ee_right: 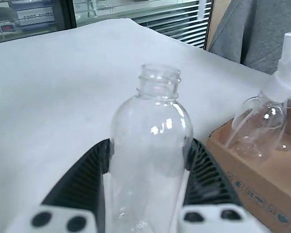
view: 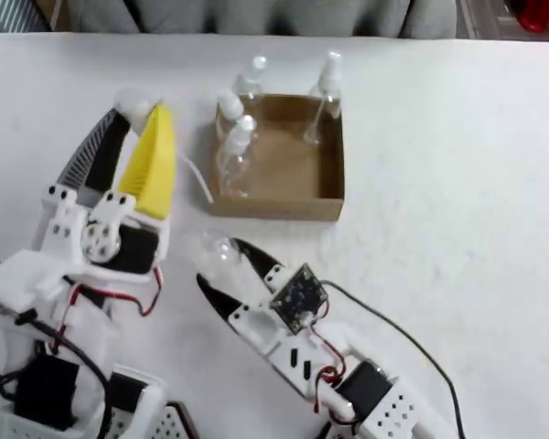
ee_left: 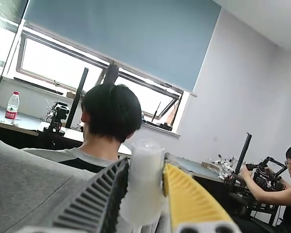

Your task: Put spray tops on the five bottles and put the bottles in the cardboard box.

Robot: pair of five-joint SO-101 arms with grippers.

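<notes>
Okay, left gripper sits left of the cardboard box, its yellow and grey fingers clenched on a white spray top. Right of it, the right gripper has black fingers grasping a clear bottle, neck open, no top on, just beside the box's near left corner on the desk. Four topped bottles stand in the box: three along its left side, one at the far right corner.

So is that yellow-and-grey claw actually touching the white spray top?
Touching. The left wrist view shows the spray top wedged in the left gripper, pressed against both its grey and yellow fingers.
</notes>
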